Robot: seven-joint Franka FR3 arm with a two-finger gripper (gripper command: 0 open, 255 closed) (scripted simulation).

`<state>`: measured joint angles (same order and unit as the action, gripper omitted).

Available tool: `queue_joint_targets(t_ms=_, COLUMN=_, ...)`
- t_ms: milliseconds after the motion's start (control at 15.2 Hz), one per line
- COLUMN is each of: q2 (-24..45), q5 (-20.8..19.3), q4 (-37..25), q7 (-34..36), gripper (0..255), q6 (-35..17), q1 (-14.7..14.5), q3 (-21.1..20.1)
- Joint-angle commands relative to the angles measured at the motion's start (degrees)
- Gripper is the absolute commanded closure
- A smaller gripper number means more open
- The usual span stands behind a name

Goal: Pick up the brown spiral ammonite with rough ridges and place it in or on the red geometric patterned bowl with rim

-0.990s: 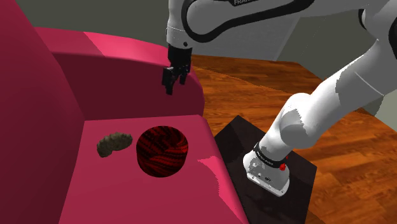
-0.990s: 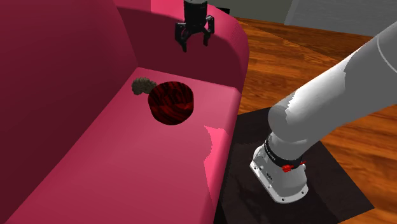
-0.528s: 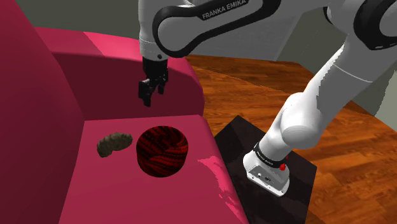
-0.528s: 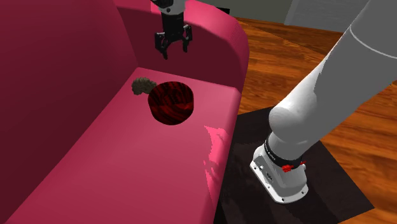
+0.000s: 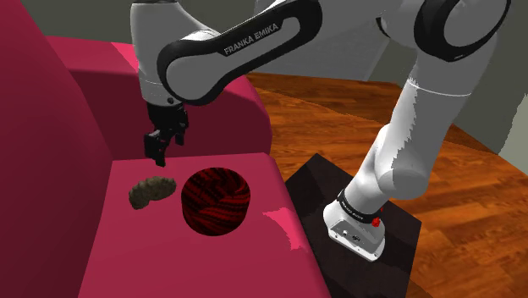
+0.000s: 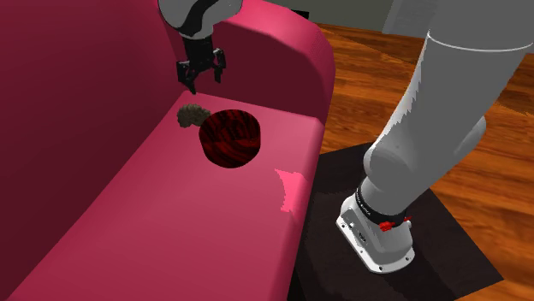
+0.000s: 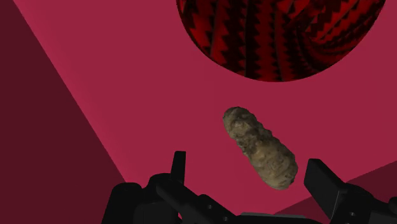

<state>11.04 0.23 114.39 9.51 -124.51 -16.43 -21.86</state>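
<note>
Indoors, crimson sofa seat (image 5: 169, 262) bearing ammonite (image 5: 152, 191) and bowl (image 5: 216, 201), wooden floor (image 5: 474, 195), grey wall (image 5: 76, 17)

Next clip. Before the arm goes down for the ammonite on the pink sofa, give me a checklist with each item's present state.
1. The gripper is open: ok, its fingers stand apart in the wrist view.
2. The brown ammonite is free: ok, it lies unheld on the sofa seat.
3. The gripper is over the ammonite: ok, it hovers above it without touching, and the ammonite lies between the finger lines, nearer one finger.
4. The red patterned bowl is upright and empty: ok.
5. Room for a finger between ammonite and bowl: cannot tell; they lie apart, but close.
</note>
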Motion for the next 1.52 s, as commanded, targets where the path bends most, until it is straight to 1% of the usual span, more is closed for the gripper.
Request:
queue_joint_targets(t_ms=0, q2=4.1, q5=-1.8, q4=-3.2, q7=0.8, gripper=0, q6=-0.7, q1=-1.5, q3=-0.5)
queue_joint_targets(t_ms=198, q2=9.8, q5=-4.3, q4=-8.6, q7=1.8, gripper=0, q6=-0.9, q1=-4.0, q3=-0.9)
queue_joint_targets(t_ms=264, q2=10.8, q5=-4.7, q4=-9.5, q7=1.9, gripper=0, q6=-0.9, q1=-4.4, q3=-0.9)
queue_joint_targets(t_ms=792, q2=14.1, q5=-6.2, q4=-7.9, q7=2.8, gripper=0, q6=-5.6, q1=-5.3, q3=-0.2)
queue_joint_targets(t_ms=1254, q2=14.1, q5=-6.2, q4=-7.9, q7=2.8, gripper=0, q6=-5.6, q1=-5.3, q3=-0.2)
queue_joint_targets(t_ms=1320, q2=14.1, q5=-6.2, q4=-7.9, q7=2.8, gripper=255, q6=-5.6, q1=-5.3, q3=-0.2)
queue_joint_targets(t_ms=1452, q2=14.1, q5=-6.2, q4=-7.9, q7=2.8, gripper=255, q6=-5.6, q1=-5.3, q3=-0.2)
